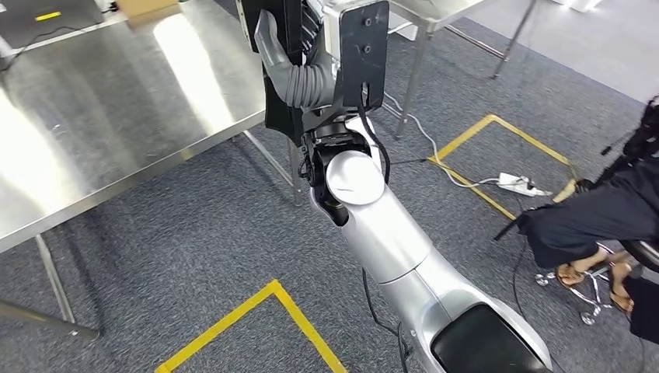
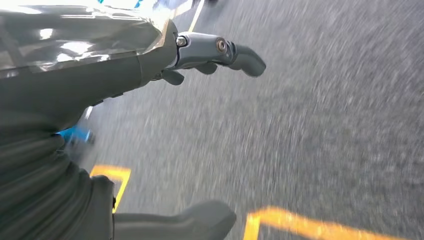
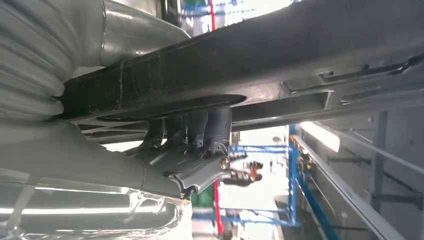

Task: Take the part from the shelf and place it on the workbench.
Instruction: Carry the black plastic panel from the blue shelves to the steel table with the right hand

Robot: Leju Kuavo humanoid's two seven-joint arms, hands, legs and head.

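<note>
The part (image 1: 364, 48) is a long black piece, held up in the air beside the near corner of the steel workbench (image 1: 116, 101). My right hand (image 1: 299, 74) grips it, the grey thumb and ribbed cover showing in front of it. In the right wrist view the dark fingers (image 3: 200, 131) curl around the edge of the black part (image 3: 260, 60). My silver right arm rises from the lower right. In the left wrist view my left hand (image 2: 150, 65) hangs over grey carpet, fingers and thumb apart, holding nothing.
Yellow tape (image 1: 256, 307) marks squares on the grey carpet. A white power strip (image 1: 519, 183) with cables lies on the floor to the right. A seated person (image 1: 598, 217) is at the right edge. A second steel table (image 1: 435, 12) stands behind.
</note>
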